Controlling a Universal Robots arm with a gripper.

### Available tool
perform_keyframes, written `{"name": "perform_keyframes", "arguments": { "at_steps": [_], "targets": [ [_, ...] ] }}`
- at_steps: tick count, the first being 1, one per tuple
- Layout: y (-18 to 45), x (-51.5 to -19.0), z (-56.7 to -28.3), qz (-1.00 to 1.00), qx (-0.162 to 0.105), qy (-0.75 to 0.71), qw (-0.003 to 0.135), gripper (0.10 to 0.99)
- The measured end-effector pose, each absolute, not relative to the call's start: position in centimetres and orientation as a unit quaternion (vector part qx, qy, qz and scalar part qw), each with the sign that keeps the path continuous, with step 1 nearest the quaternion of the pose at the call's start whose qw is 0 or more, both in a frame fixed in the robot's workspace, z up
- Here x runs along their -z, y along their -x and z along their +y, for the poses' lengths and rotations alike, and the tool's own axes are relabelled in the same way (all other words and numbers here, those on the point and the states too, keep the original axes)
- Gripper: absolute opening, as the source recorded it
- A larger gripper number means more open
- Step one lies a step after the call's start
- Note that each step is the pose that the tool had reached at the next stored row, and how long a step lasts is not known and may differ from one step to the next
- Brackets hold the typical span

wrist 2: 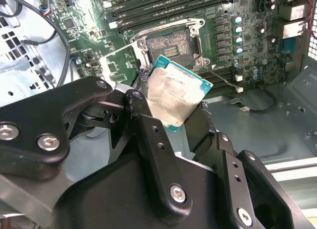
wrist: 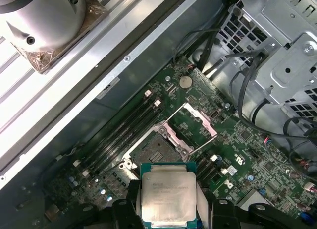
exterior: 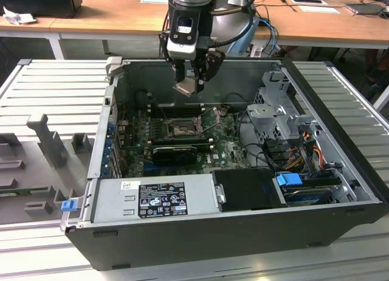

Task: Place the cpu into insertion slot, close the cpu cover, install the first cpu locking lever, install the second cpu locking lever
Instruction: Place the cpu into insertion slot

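Observation:
My gripper point(exterior: 189, 84) hangs over the open computer case, shut on the cpu point(exterior: 188, 87) by two opposite edges. In both wrist views the cpu's point(wrist 2: 174, 94) silver-grey top point(wrist: 167, 197) faces the camera, with a green border around it. The insertion slot point(wrist: 154, 152) lies bare on the motherboard below the chip, a dark square with a silvery rim point(wrist 2: 170, 47) point(exterior: 182, 130). The cpu cover point(wrist: 200, 117) is swung open beside the slot. The chip is well above the slot and apart from it.
Long black memory slots lie just in front of the slot. Memory slots point(exterior: 175, 111) run behind it. A grey power supply point(exterior: 155, 196) fills the case front, a metal drive cage point(exterior: 276, 111) with cables the exterior view's right. Case walls point(exterior: 103, 129) enclose the board.

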State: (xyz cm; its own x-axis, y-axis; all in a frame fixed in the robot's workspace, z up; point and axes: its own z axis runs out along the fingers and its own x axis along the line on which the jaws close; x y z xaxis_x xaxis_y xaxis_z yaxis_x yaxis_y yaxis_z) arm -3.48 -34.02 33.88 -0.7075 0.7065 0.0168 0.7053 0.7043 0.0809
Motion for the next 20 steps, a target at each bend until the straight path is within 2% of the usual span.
{"name": "perform_keyframes", "arguments": {
  "at_steps": [20],
  "targets": [
    [3.48,-33.83,-34.03,0.907,-0.04,-0.418,0.009,0.533]
  ]
}}
